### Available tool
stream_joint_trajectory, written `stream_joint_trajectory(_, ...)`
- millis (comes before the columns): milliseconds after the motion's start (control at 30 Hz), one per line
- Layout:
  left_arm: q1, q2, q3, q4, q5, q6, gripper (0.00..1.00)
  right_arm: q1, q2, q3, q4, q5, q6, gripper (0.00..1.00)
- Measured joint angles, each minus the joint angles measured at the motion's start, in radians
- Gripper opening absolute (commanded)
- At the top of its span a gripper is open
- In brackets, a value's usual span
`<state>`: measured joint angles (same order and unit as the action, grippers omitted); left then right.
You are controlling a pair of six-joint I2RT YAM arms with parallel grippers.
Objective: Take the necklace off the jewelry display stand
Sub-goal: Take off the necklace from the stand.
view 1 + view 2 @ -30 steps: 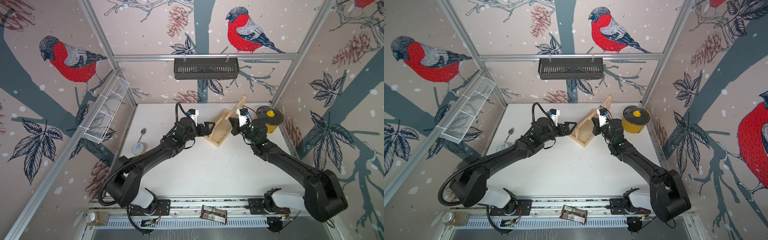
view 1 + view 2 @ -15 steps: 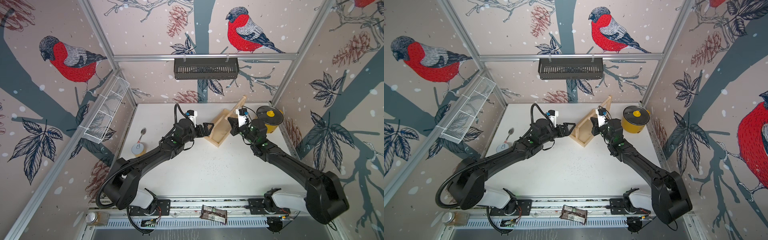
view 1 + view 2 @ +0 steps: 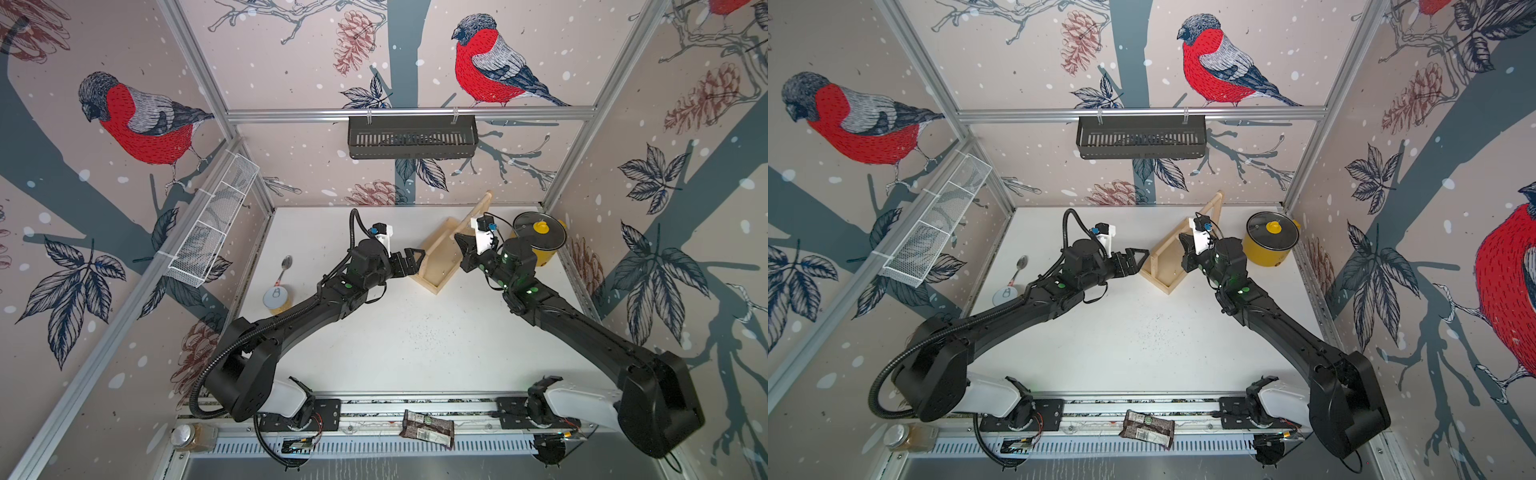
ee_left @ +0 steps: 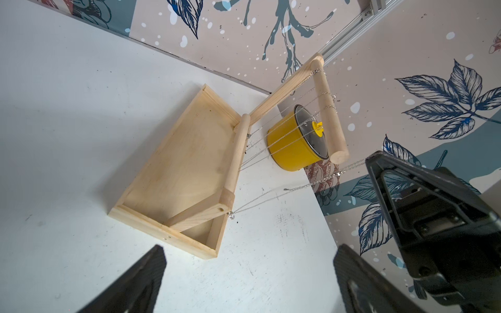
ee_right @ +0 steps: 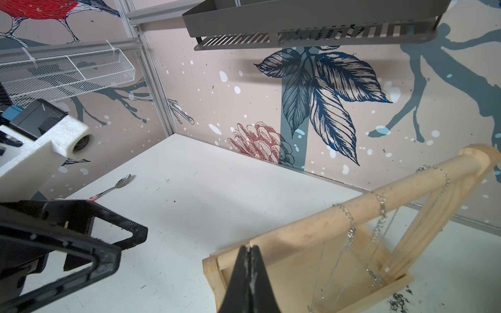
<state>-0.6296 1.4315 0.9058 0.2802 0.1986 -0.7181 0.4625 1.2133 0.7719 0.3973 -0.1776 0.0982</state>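
The jewelry display stand (image 3: 436,266) (image 3: 1163,266) is a pale wood tray with a post and a round crossbar (image 4: 329,108); it stands at the back right of the table. Several thin silver chains hang on the bar (image 5: 379,206). My right gripper (image 3: 457,239) (image 3: 1181,239) (image 4: 373,158) (image 5: 249,248) is shut on one necklace (image 4: 336,173), which hangs from its tips just beyond the bar's free end down to the tray's rim. My left gripper (image 3: 415,259) (image 3: 1138,259) (image 4: 249,271) is open and empty at the tray's left side.
A yellow pot (image 3: 540,243) (image 3: 1271,245) (image 4: 290,146) with a glass lid stands right of the stand. A spoon (image 3: 286,264) (image 5: 116,185) and a can (image 3: 276,297) lie at the table's left. A black basket (image 3: 411,137) and a white wire basket (image 3: 212,224) hang on the walls.
My right gripper has crept slightly to the left with the chain in it. The left arm has barely moved.
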Motion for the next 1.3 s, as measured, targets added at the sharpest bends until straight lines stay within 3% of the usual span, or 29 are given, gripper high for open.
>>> stream_joint_trajectory(533,-0.001,0.002,-0.072,0.038,0.058,0.071,0.98,0.048,-0.049,0.032,-0.043,0.024,-0.028,0.04)
stream_joint_trajectory(867,-0.001,0.025,-0.09,0.048,0.009,0.118,0.98,0.094,-0.064,0.079,-0.077,0.039,-0.053,0.04)
stream_joint_trajectory(1300,-0.008,0.045,-0.14,0.133,0.051,0.146,0.98,0.148,-0.073,0.156,-0.113,0.059,-0.072,0.04)
